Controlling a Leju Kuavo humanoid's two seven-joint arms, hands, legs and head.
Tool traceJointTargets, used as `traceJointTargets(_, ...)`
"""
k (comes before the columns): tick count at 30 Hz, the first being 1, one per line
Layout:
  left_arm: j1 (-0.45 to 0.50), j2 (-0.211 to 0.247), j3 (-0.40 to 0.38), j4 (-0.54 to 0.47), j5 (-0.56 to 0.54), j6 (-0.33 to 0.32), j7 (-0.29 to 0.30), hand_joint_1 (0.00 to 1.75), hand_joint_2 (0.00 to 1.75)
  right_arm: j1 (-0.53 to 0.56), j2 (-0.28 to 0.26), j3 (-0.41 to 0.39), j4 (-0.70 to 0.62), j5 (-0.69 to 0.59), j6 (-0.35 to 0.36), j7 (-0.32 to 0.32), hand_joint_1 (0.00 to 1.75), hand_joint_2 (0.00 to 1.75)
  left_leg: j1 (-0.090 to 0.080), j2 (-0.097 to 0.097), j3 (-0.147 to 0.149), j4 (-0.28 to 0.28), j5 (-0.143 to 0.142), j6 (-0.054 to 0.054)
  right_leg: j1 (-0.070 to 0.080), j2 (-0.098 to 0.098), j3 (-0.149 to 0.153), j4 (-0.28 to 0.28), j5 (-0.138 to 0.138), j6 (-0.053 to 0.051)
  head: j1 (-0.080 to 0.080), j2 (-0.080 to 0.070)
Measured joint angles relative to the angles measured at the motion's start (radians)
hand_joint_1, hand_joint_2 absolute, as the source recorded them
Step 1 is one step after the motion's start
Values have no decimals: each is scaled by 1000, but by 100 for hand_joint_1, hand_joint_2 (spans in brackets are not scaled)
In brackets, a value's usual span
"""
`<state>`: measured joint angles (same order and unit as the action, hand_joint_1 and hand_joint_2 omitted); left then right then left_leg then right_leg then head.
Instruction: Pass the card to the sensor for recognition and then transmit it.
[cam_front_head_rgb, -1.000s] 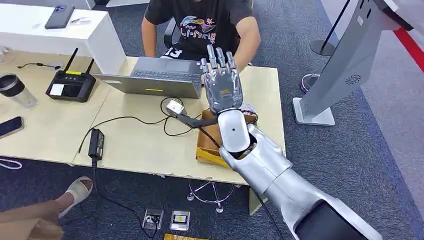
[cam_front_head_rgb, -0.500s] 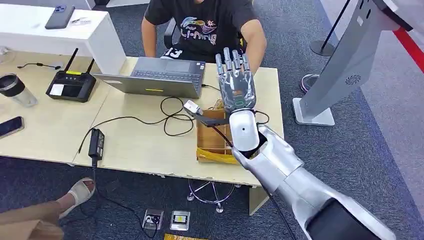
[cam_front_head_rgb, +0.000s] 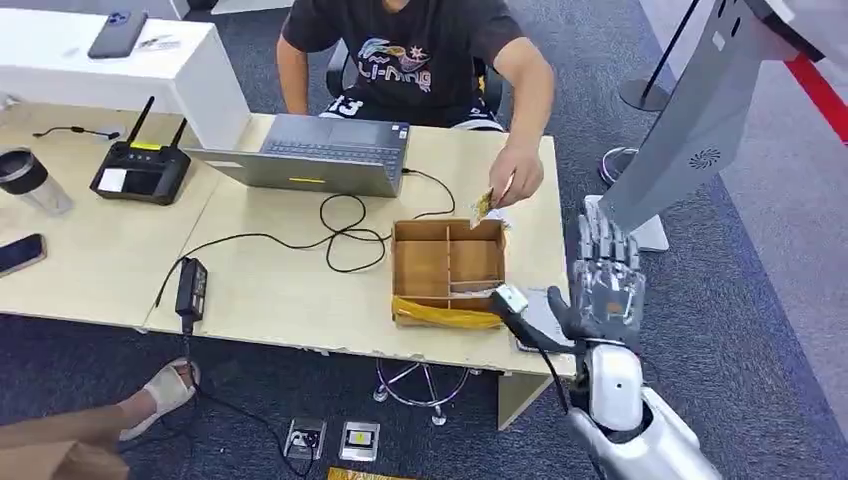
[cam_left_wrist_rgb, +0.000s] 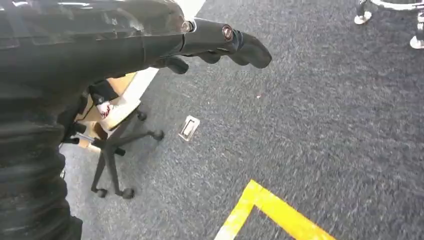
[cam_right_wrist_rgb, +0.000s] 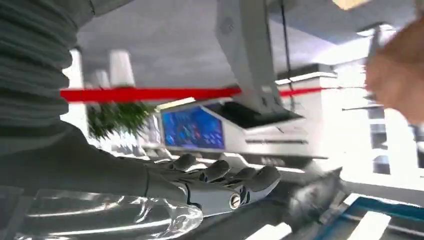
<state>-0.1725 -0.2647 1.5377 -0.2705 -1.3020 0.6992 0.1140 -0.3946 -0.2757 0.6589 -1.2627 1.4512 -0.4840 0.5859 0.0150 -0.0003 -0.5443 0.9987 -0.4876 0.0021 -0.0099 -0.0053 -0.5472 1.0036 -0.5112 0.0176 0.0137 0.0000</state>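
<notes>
Grey carpet (cam_front_head_rgb: 760, 300) surrounds a pale wooden worktop (cam_front_head_rgb: 280, 290) that carries a compartmented cardboard box (cam_front_head_rgb: 447, 270), taken as the landmark; behind the box, a seated person's hand (cam_front_head_rgb: 517, 180) pinches a small yellowish card (cam_front_head_rgb: 483, 206) just above the box's far right corner, apart from the robot; to the left of the box lie looped black cables (cam_front_head_rgb: 340, 225) and a grey laptop (cam_front_head_rgb: 310, 155), and farther left a black controller with antennas (cam_front_head_rgb: 140, 170); to the right of the box, off the worktop edge, the right hand (cam_front_head_rgb: 607, 285) stands raised with fingers (cam_front_head_rgb: 600, 240) straight and spread, holding nothing; the right wrist view confirms its released state (cam_right_wrist_rgb: 220, 182), with a blue-lit screen (cam_right_wrist_rgb: 192, 127) beyond it; farther right of the box rises a grey kiosk stand (cam_front_head_rgb: 700, 120); the left hand (cam_left_wrist_rgb: 215, 45) hangs over carpet with a yellow floor line (cam_left_wrist_rgb: 275, 210), its dark fingers (cam_left_wrist_rgb: 250, 50) extended and holding nothing.
</notes>
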Motion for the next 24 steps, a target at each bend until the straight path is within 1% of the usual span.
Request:
traceJointTargets(2, -1, 2, 0, 0, 0, 0, 13, 0, 175, 58, -31, -54, -6, -65, -77, -7, 0, 175, 0, 0, 0, 0, 0, 0, 0, 0, 0, 0, 0, 0, 0, 0)
traceJointTargets(4, -1, 3, 0, 0, 5, 0, 29, 0, 175, 121, -52, -94, 0, -209, -170, -37, 0, 175, 0, -1, 0, 0, 0, 0, 0, 0, 1, 0, 0, 0, 0, 0)
traceJointTargets(6, -1, 3, 0, -2, 38, 0, 44, 0, 175, 163, -59, -128, 32, -361, -204, -81, 0, 175, 0, 0, 0, 0, 0, 0, 0, 0, 1, 0, 0, 0, 0, 0)
traceJointTargets(9, -2, -9, 0, -15, 63, 0, 62, 0, 175, 209, -57, -171, 138, -592, -197, -170, 0, 175, 0, -1, 0, 0, 0, 0, 0, -1, 1, 0, 0, 0, 0, 0)
traceJointTargets(11, -2, -18, 0, -22, 62, 0, 65, 0, 175, 227, -48, -192, 223, -688, -188, -225, 0, 175, 0, -1, -1, 0, 0, 0, 0, -1, 0, 0, 0, 0, 0, 0)
traceJointTargets(13, -3, -25, 0, -26, 59, 0, 65, 0, 175, 238, -25, -221, 323, -855, -138, -300, 0, 175, 0, -1, -1, 0, 0, 0, 0, 0, 0, 0, 0, 0, 0, 0)
traceJointTargets(15, -3, -31, 0, -31, 59, 0, 58, 0, 175, 260, 12, -258, 437, -1002, -72, -347, 0, 175, 0, -1, -1, 0, 0, 0, 0, -1, 0, 0, -1, -1, 0, 0)
traceJointTargets(16, -2, -32, 0, -34, 59, 0, 55, 0, 175, 271, 31, -271, 477, -1026, -56, -351, 0, 175, 0, -2, -1, -1, 0, 0, 0, -1, 0, 0, -1, -1, 0, 0)
traceJointTargets(17, -2, -33, 0, -35, 59, 0, 45, 0, 175, 282, 51, -283, 527, -1032, -27, -335, 0, 175, 0, -1, -1, -1, 0, 0, 0, -1, 0, 0, -1, -1, -1, 0)
traceJointTargets(19, -3, -35, 0, -35, 45, 0, 40, 0, 175, 301, 90, -295, 617, -1019, 17, -266, 0, 175, 1, -1, -1, -1, 0, 0, 1, -1, 0, 0, -2, -2, 0, 0)
traceJointTargets(21, -3, -37, 0, -40, 24, 0, 42, 0, 175, 324, 134, -302, 691, -1019, 30, -201, 0, 175, 1, -1, -1, -2, 0, 0, 1, -1, 0, 0, -2, -2, 0, 0)
traceJointTargets(22, -3, -37, 0, -40, 22, 0, 36, 0, 175, 335, 160, -308, 722, -1025, 35, -180, 0, 175, 1, -1, -1, -2, -1, -1, 1, 0, -1, 1, -2, -2, 0, 0)
traceJointTargets(23, -3, -37, 0, -40, 22, 0, 24, 0, 175, 341, 178, -313, 743, -1027, 40, -174, 0, 175, 1, 0, -1, -2, -1, -1, 1, 0, -1, 1, -2, -2, 0, 0)
traceJointTargets(24, -3, -36, 0, -39, 13, 0, 16, 0, 175, 344, 197, -316, 765, -1026, 61, -178, 0, 175, 1, 1, -1, -2, -1, -1, 1, 0, -1, 1, -2, -2, 0, 0)
